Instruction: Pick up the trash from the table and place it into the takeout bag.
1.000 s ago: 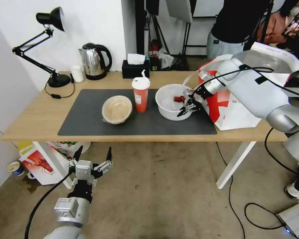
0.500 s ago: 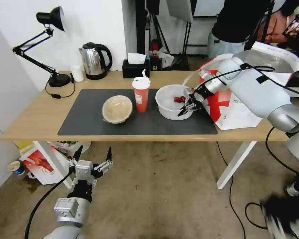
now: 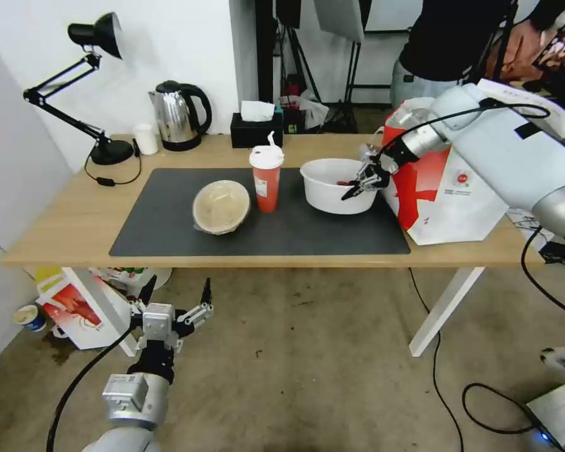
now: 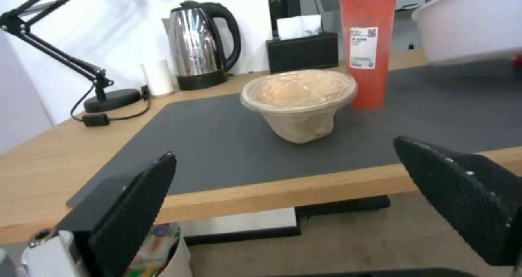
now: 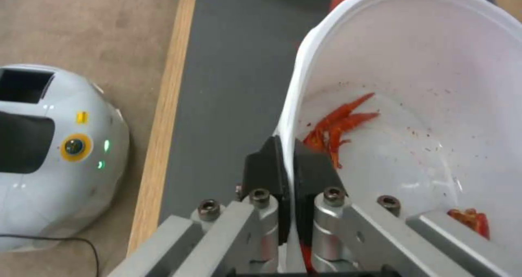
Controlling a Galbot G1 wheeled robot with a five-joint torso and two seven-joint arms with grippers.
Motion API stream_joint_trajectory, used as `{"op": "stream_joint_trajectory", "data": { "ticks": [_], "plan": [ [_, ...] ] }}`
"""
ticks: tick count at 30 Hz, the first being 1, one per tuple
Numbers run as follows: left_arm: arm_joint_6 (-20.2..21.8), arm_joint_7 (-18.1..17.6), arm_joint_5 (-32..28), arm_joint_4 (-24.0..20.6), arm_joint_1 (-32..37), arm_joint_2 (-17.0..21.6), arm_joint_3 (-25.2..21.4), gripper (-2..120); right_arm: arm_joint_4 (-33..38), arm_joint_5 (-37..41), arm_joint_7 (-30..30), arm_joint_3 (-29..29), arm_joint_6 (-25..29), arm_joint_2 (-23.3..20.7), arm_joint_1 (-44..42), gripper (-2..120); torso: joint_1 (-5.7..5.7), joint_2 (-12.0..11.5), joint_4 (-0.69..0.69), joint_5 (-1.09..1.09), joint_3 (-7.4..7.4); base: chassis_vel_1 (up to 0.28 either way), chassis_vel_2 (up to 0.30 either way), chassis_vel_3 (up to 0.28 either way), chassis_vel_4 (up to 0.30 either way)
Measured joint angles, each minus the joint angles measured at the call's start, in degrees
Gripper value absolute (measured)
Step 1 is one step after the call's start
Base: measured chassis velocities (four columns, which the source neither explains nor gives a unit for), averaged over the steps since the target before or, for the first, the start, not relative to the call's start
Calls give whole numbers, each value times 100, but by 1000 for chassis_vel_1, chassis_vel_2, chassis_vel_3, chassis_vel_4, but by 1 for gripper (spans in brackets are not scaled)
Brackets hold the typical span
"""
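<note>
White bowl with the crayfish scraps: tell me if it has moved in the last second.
Yes. The white bowl has risen off the mat and shifted toward the takeout bag.

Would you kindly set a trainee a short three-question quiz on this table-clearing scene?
1. True or false: the right gripper is clamped on the rim of the large white round plastic bowl.
2. Which stands nearest the shallow tan bowl: A) steel kettle, B) red paper cup with white lid, C) big white takeout bag with red patch?
3. Where is the left gripper?

Key: 1 true; 2 B; 3 open, low before the light-wood table.
</note>
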Motion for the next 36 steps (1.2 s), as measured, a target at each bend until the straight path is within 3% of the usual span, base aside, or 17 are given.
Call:
{"op": "stream_joint_trajectory", "data": {
  "ticks": [18, 36],
  "plan": [
    [0, 0, 0, 0, 0, 0, 0, 100, -14, 581, 139, 125, -5, -42, 278, 0, -1, 0, -1, 0, -1, 0, 0, 0, 0],
    [0, 0, 0, 0, 0, 0, 0, 100, -427, 1240, 361, 385, 23, 308, 864, 0, -1, 2, 0, -1, -1, 0, 0, 0, 0]
  ]
}}
